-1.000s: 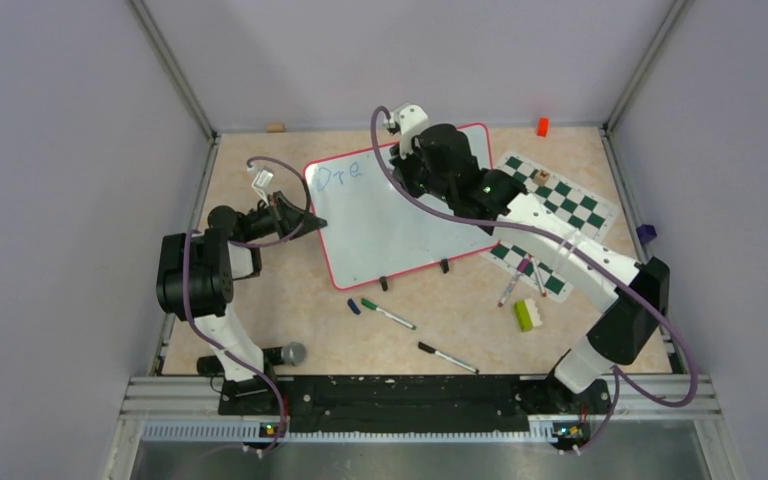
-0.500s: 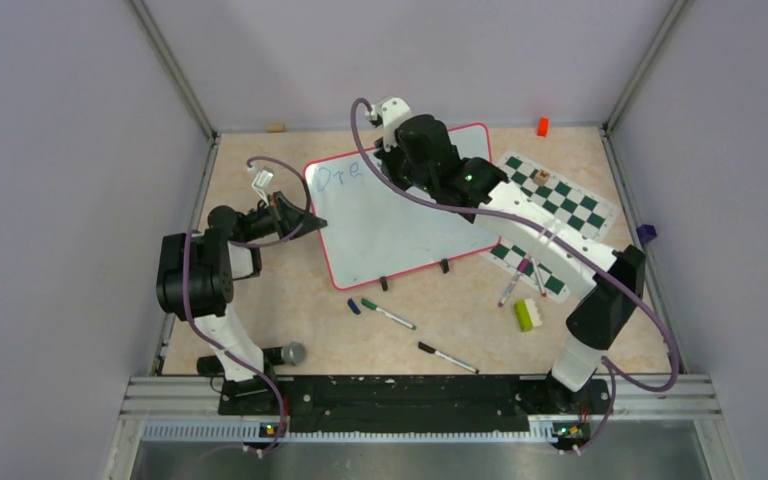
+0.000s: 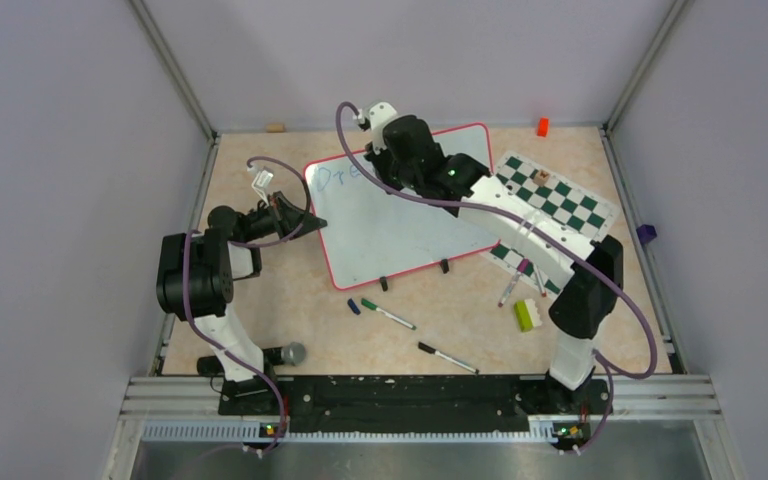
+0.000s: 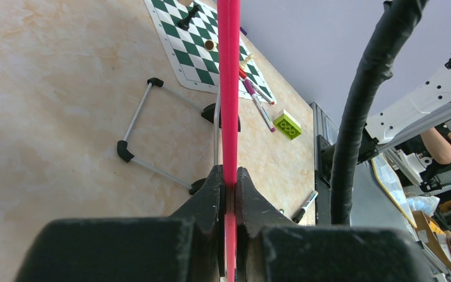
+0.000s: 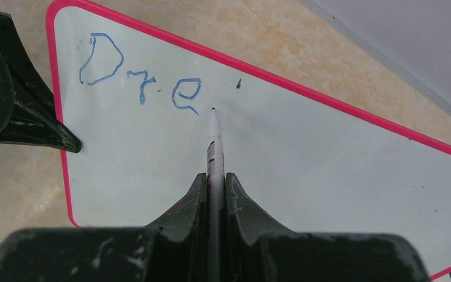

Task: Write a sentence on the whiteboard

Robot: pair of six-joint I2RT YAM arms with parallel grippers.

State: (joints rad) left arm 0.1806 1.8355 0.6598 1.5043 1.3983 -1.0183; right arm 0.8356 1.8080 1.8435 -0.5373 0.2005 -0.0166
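The whiteboard (image 3: 375,235), white with a red frame, stands tilted at the table's middle. The sentence (image 5: 141,79) is blue lettering reading "Dre" in the board's top left corner (image 3: 335,177). My right gripper (image 5: 214,176) is shut on a white marker (image 5: 214,144) whose tip sits just right of the "e"; I cannot tell whether it touches the board (image 5: 329,158). From above, the right gripper (image 3: 378,168) hangs over the board's upper edge. My left gripper (image 4: 229,171) is shut on the board's red frame (image 4: 229,88) at the left side (image 3: 307,222).
A green-and-white chess mat (image 3: 572,208) lies right of the board with pieces and two markers (image 3: 513,283) near it. In front lie a green-capped marker (image 3: 388,314), a black marker (image 3: 447,358), a blue cap (image 3: 354,307) and a lime brick (image 3: 526,315). A microphone (image 3: 288,353) rests near the left base.
My right arm has swung left along the board's top edge with the marker, now over the end of the lettering. The left arm and the board have not moved.
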